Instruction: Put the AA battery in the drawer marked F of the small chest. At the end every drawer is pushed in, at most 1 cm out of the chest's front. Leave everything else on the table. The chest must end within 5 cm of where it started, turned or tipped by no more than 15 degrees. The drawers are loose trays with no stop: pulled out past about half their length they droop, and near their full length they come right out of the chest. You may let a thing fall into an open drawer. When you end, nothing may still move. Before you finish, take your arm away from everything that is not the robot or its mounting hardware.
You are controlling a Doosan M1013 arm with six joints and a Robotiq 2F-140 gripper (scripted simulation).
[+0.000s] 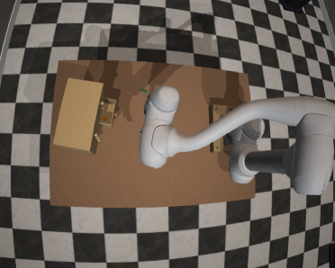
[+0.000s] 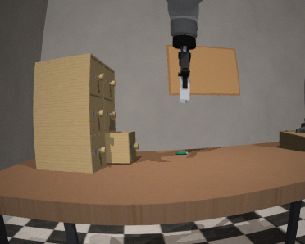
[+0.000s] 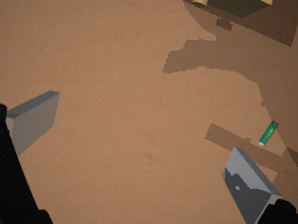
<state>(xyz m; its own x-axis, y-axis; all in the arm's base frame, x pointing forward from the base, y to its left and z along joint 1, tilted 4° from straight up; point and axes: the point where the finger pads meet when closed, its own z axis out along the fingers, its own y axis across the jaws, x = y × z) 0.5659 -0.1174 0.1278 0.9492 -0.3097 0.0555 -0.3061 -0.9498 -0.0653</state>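
Hanging high above the table [image 2: 220, 180], our gripper [image 2: 184, 96] has its fingers spread wide with nothing between them. We see the green AA battery [image 2: 181, 153] lying near the table's far edge. One bottom drawer [image 2: 122, 147] of the chest [image 2: 66, 119] stands pulled out.

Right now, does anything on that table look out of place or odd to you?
One bottom drawer of the small chest sticks out while the others sit flush. A small green battery lies loose on the table, apart from the chest. The gripper hangs open above, empty.
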